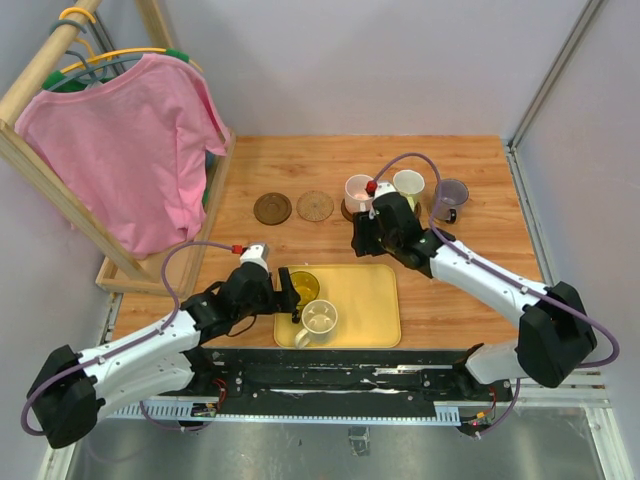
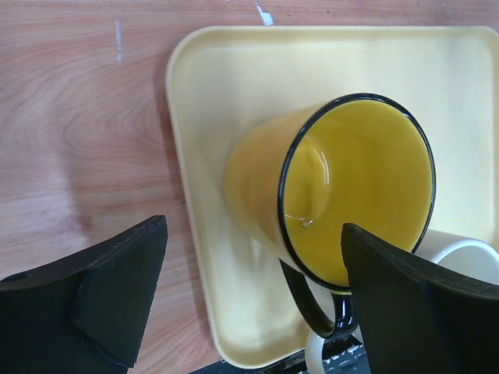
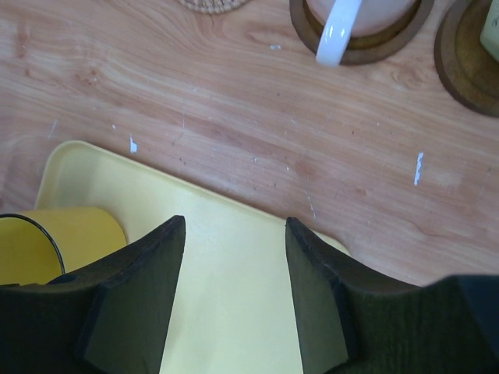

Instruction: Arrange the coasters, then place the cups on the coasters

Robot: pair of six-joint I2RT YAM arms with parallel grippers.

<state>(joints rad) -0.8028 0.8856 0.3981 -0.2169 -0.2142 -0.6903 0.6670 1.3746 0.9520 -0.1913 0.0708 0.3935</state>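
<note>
A yellow cup (image 1: pixel 305 287) and cream cup (image 1: pixel 320 318) occupy the tray (image 1: pixel 372 295).

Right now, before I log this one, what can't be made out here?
Left wrist view: most of the white cup, behind the yellow cup and a black finger.
Right wrist view: the cream cup and its coaster, cut by the right edge.

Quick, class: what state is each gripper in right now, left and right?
Left gripper: jaws open, empty, close to the yellow cup.
Right gripper: jaws open, holding nothing.
</note>
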